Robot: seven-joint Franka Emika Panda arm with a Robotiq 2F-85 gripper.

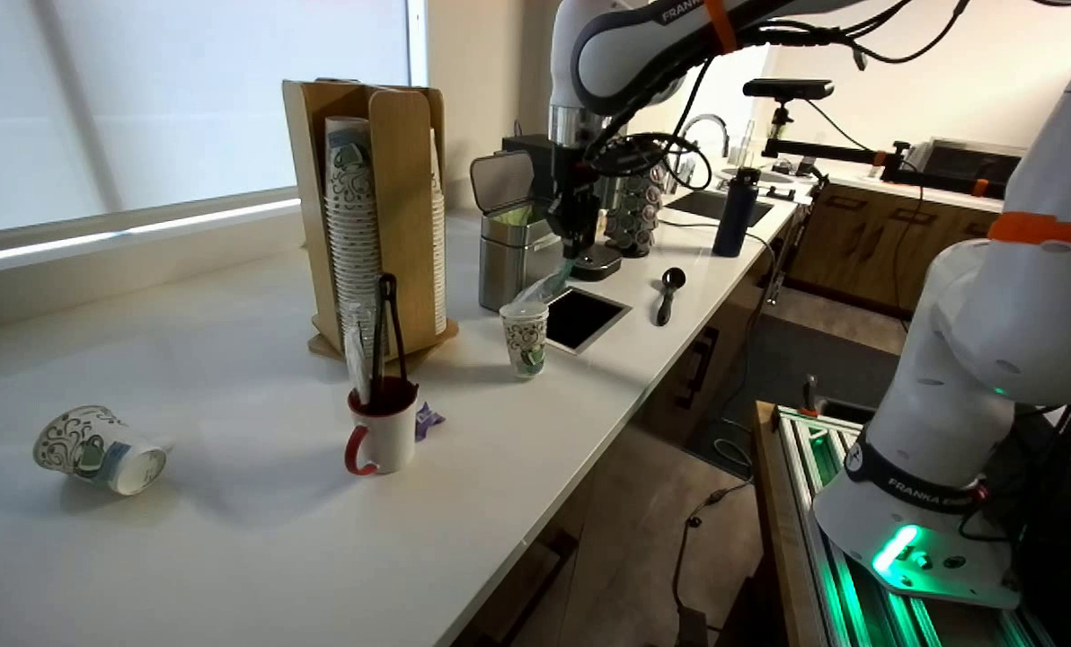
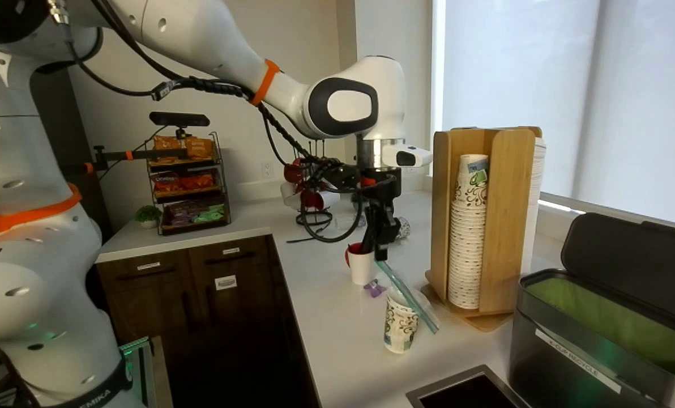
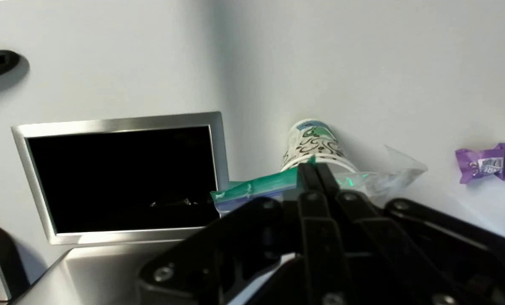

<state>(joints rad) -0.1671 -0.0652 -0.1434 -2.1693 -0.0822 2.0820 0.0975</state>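
Note:
My gripper [image 3: 316, 167] is shut on the clear zip bag with a green and blue seal [image 3: 256, 186], pinching it by the seal. The bag also shows in both exterior views [image 1: 549, 286] [image 2: 411, 300], hanging slanted below the fingertips [image 2: 381, 256]. A patterned paper cup [image 1: 526, 341] stands upright on the counter just beneath; it also shows in the wrist view [image 3: 316, 140]. The bag's lower part is at the cup's mouth; I cannot tell how much is inside. A purple wrapped sweet [image 3: 485, 163] lies on the counter beside a red-and-white mug [image 1: 392, 440] holding tongs.
A metal-rimmed counter opening [image 3: 117, 125] lies beside the cup. An open steel recycle bin [image 2: 575, 357] and a tall wooden cup holder [image 2: 504, 226] stand nearby. A black scoop [image 1: 668, 292], a dark blue bottle [image 1: 736, 216] and a tipped paper cup [image 1: 95, 449] are on the counter.

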